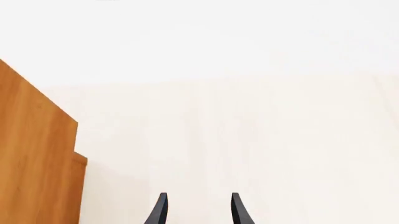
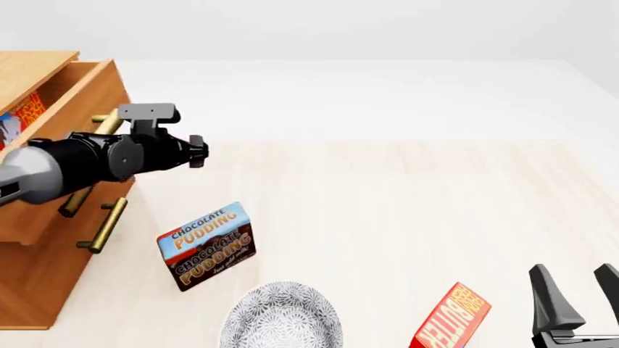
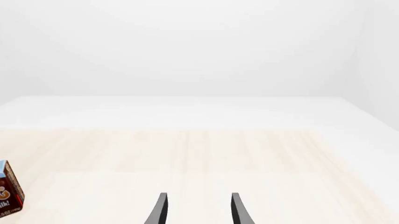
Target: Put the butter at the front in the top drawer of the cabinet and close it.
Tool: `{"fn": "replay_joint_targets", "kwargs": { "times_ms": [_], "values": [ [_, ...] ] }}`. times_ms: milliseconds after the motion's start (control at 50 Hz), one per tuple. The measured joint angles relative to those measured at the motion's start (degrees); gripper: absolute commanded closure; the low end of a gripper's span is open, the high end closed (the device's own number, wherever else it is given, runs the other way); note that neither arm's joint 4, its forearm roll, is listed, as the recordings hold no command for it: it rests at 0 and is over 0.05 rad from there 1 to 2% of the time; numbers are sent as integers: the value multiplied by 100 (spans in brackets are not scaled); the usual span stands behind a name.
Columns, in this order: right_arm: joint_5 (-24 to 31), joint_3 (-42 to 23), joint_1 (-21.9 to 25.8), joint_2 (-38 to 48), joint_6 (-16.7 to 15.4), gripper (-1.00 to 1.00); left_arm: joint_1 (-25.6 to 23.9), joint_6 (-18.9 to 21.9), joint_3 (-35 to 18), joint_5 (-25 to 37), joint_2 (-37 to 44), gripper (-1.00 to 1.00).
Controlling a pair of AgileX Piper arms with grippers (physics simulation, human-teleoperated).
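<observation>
Over at nine o'clock stands the cabinet (image 2: pixel 39 290), its top drawer (image 2: pixel 68 98) pulled out with a red butter (image 2: pixel 22 116) carton lying inside. Just in front of that drawer hovers the left gripper (image 2: pixel 198 152), fingers parted around nothing in its wrist camera. At five o'clock on the table (image 2: pixel 387 210) lies a second butter carton (image 2: pixel 453 319), with the right gripper (image 2: pixel 580 286) just beside it, spread wide and empty. Between them sit the chocolate pudding box (image 2: pixel 206 246) and a grey patterned plate (image 2: pixel 280 319).
</observation>
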Motion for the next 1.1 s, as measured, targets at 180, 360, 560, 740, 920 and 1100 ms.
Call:
{"fn": "replay_joint_targets", "kwargs": {
  "times_ms": [180, 360, 560, 740, 920, 1100],
  "values": [
    [0, 0, 0, 1, 1, -100, 163, 58, 107, -17, -137, -100],
    [0, 0, 0, 1, 0, -100, 335, 111, 150, 22, -232, -100],
    [0, 0, 0, 0, 0, -100, 532, 198, 167, 83, -303, -100],
    [0, 0, 0, 0, 0, -100, 711, 242, 210, 68, -347, -100],
    [0, 0, 0, 0, 0, -100, 930, 282, 295, 13, -429, -100],
    [0, 0, -1, 0, 0, -100, 968, 336, 388, -17, -454, -100]
  ]
}}
